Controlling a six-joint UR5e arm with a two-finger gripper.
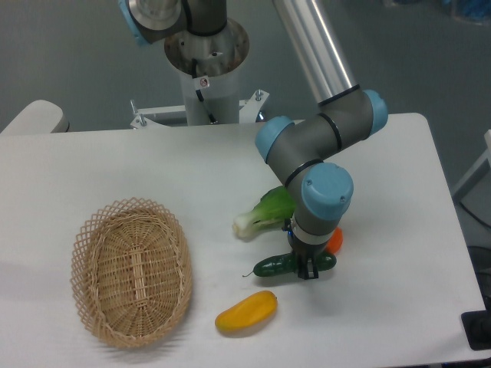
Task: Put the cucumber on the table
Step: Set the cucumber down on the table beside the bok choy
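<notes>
My hand (307, 270) is closed around the cucumber (285, 265), which lies low at the white surface (399, 230) in the lower right of the frame, so I should open gently and lift straight up, clear of the yellow fruit (245, 312).

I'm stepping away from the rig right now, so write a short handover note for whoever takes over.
Gripper: down at the cucumber, fingers around its middle; whether it is clamped cannot be told.
Cucumber: lying on the table, right of the basket, above the yellow fruit.
Done: cucumber appears to be on the table.
Left: confirm release, lift the arm away.
</notes>
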